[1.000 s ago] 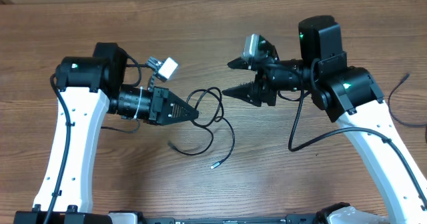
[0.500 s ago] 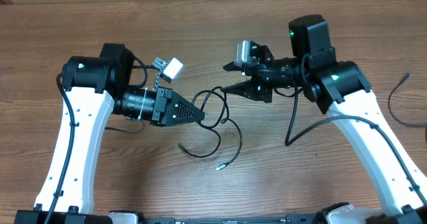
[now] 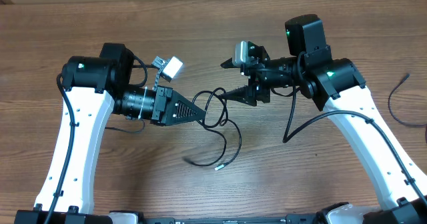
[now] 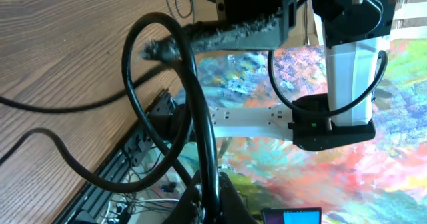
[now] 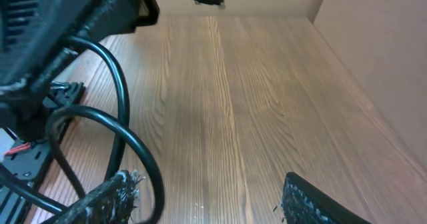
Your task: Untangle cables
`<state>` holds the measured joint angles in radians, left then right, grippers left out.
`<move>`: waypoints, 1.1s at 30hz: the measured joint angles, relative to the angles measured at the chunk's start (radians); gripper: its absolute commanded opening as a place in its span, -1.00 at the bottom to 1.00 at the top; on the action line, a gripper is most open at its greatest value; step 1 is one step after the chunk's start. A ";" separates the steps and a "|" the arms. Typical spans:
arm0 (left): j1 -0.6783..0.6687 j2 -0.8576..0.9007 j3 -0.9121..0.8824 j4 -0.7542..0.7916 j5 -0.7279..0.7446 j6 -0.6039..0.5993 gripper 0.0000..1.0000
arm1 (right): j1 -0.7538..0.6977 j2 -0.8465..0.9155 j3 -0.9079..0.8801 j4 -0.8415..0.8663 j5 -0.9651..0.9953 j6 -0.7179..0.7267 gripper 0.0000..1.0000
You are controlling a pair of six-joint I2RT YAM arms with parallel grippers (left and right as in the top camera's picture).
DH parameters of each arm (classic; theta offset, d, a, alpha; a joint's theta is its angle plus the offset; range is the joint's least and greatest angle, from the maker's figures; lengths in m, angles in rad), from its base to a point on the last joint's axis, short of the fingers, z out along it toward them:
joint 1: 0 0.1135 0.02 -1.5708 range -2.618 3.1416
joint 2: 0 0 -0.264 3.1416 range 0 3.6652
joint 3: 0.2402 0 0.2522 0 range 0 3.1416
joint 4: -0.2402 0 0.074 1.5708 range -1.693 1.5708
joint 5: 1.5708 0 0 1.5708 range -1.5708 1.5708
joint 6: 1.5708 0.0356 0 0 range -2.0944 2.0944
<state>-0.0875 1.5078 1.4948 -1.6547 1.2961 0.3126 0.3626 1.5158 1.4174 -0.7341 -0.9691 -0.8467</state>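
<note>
1. The cables (image 3: pixel 215 108) form a cluster of thin black loops lifted off the worktop (image 3: pixel 100 11), directly between the tips of the two end effectors.
2. The left end effector (image 3: pixel 201 115) is clamped fully closed on the cables. In the left wrist view, the strand (image 4: pixel 197 111) rises straight out of its closed tip and curls into a loop.
3. Below and past the left end effector's tip, the slack hangs above the worktop. One plug end (image 3: pixel 217 166) hangs there, with a second loose end just beside it, toward the left arm.
4. The right end effector (image 3: pixel 229 81) has its jaws wide apart and clamps nothing.
5. In the right wrist view, the loops (image 5: pixel 125 134) lie against the inner side of one finger (image 5: pixel 110 199). The other finger (image 5: pixel 313 201) is well clear of them. Whether the first finger touches the strand cannot be determined.
6. A separate black cord (image 3: pixel 397 94) lies on the worktop far behind the right end effector, beyond its arm.
</note>
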 measured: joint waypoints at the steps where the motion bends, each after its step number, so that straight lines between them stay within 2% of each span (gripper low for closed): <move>1: 0.000 0.000 0.000 0.002 0.002 0.000 -0.92 | 0.005 0.000 0.000 0.000 -0.002 0.002 0.39; 6: 0.000 0.000 0.000 0.003 0.006 -0.006 -0.92 | 0.038 0.000 0.000 0.010 -0.008 0.005 0.36; 7: 0.000 0.000 0.000 0.006 0.007 -0.007 -0.92 | 0.045 0.000 0.000 0.010 -0.008 0.005 0.21; 8: 0.000 0.000 0.000 0.007 0.008 -0.007 -0.91 | 0.053 0.000 0.000 0.011 -0.009 0.007 -0.42; 9: 0.000 0.000 0.000 0.009 0.010 -0.007 -0.92 | 0.060 0.000 0.000 0.014 -0.011 0.003 -0.91; 21: -0.005 0.000 0.000 0.013 0.013 -0.007 -0.92 | 0.082 0.000 0.000 0.042 -0.014 0.014 -0.92; 24: -0.005 0.000 0.000 0.013 0.013 -0.007 -0.91 | 0.082 0.000 0.000 0.108 -0.006 0.067 -0.92; 28: -0.005 0.000 0.000 0.017 0.013 -0.007 -0.92 | 0.081 0.000 0.000 0.269 0.046 0.256 -0.92; 33: -0.005 0.000 0.000 0.021 0.018 -0.007 -0.92 | 0.061 -0.006 0.000 0.451 0.142 0.571 -0.92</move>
<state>-0.0921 1.5078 1.4948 -1.6333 1.3140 0.3058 0.4240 1.5093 1.4174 -0.2829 -0.8268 -0.2756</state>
